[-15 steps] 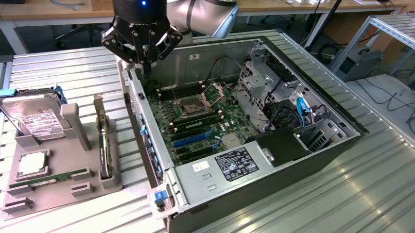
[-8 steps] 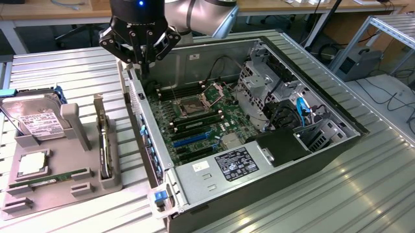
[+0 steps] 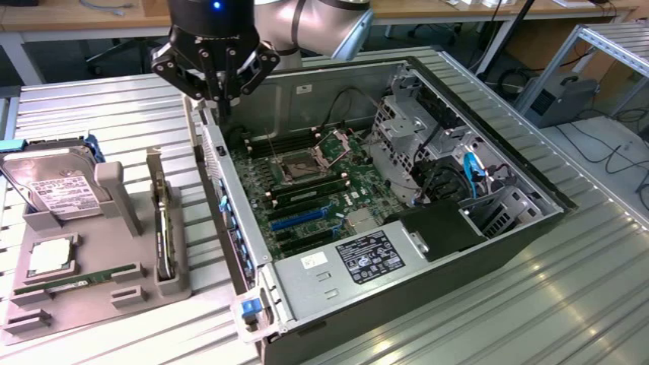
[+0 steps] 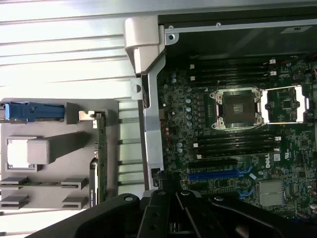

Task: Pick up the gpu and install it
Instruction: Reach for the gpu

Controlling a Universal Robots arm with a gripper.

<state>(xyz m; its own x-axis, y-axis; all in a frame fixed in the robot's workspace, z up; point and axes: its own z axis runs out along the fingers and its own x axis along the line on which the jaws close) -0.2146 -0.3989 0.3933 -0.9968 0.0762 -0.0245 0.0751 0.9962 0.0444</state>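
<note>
The gpu (image 3: 163, 236) is a thin dark card standing on edge in a slot of the grey holder (image 3: 132, 293), at the exterior view's left of the open computer case (image 3: 406, 281). Its silvery bracket is at the far end. The wrist view shows the gpu (image 4: 100, 158) edge-on beside the case's side wall (image 4: 151, 124). My gripper (image 3: 216, 95) hangs above the far end of that wall, shut with nothing between its fingers. It is well apart from the gpu. The black fingers (image 4: 158, 218) show over the motherboard's edge.
The holder also carries a silver hard drive (image 3: 61, 194), a square processor (image 3: 51, 258) and a green memory stick (image 3: 76, 280). Inside the case lie the motherboard (image 3: 304, 190) with a blue slot (image 4: 218, 174), an open socket (image 4: 237, 106), drive cages (image 3: 416, 129) and cables.
</note>
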